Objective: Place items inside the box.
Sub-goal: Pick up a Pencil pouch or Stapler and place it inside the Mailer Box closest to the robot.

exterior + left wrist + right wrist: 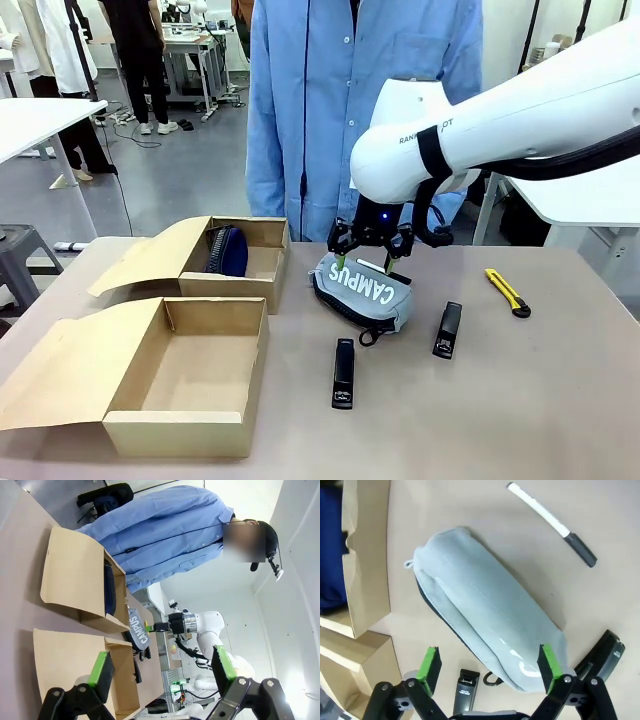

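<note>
The right claw (365, 266) hung directly over the grey pouch (365, 290), its jaws spread wide and empty, the green pads spread at a slant to the length of the soft body. That slant does not yet suit a pinch across the narrow width, but the step in hand looked like a pick-up not yet closed. The pouch lay on the tabletop (560, 400) just right of the far box (225, 293), its white "CAMPUS" print facing up, zip edge and pull ring toward the near side.

The pouch was padded fabric, rounded and slack, likely to dent under the pads rather than slip. A navy pouch (228, 250) of the same make already sat in the far box. The near box (180, 435), plain brown cardboard with its flap laid open to the left, held nothing.

Two staplers (343, 372) lay near the grey pouch — hard, black, oblong — the second one (447, 329) further right. The slim yellow knife (508, 292) lay well apart at the far right.

The left claw (162, 672) was open too (raised high, holding nothing).
</note>
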Available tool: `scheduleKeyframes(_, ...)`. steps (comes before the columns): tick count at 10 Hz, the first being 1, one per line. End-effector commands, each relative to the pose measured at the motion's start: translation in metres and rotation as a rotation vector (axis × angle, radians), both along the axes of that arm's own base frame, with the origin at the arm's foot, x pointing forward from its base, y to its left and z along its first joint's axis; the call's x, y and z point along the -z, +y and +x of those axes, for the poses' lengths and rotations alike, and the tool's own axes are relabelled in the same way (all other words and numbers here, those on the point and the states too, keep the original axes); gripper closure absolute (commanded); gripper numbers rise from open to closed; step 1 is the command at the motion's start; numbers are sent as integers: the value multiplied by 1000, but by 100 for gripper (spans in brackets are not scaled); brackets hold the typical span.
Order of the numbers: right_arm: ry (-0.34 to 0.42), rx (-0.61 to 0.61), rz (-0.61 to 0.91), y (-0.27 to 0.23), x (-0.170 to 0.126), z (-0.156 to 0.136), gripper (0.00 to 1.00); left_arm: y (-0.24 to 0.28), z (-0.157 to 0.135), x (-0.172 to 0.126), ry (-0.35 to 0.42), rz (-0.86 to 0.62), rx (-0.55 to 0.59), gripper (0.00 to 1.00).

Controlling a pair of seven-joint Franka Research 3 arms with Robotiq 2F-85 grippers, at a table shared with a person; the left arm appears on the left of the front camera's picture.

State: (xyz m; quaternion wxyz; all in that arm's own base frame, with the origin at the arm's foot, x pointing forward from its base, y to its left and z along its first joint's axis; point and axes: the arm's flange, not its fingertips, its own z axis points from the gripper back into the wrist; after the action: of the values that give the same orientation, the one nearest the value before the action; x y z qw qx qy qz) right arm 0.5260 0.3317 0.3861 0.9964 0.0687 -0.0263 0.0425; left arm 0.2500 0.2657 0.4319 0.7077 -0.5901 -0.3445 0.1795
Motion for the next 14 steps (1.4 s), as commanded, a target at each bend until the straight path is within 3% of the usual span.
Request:
scheduleKeyframes(1, 78, -463, -27, -6, 0, 9, 0, -1, 1, -2, -35, -6, -5, 0)
scheduleKeyframes(3, 33, -675, -60, -6, 8, 9, 0, -1, 1, -2, -35, -6, -5, 0)
scheduleKeyframes(5, 4, -782, -69, 1, 12, 7, 0, -1, 1, -2, -35, -6, -5, 0)
scheduleKeyframes(7, -17, -757, -51, 4, 15, 8, 0, -1, 1, -2, -35, -6, -5, 0)
scheduleKeyframes(9, -106, -717, -38, 1, 2, 8, 0, -1, 1, -2, -35, -6, -5, 0)
scheduleKeyframes(14, 20, -737, -56, 19, 52, 17, 0, -1, 1, -2, -35, -6, -5, 0)
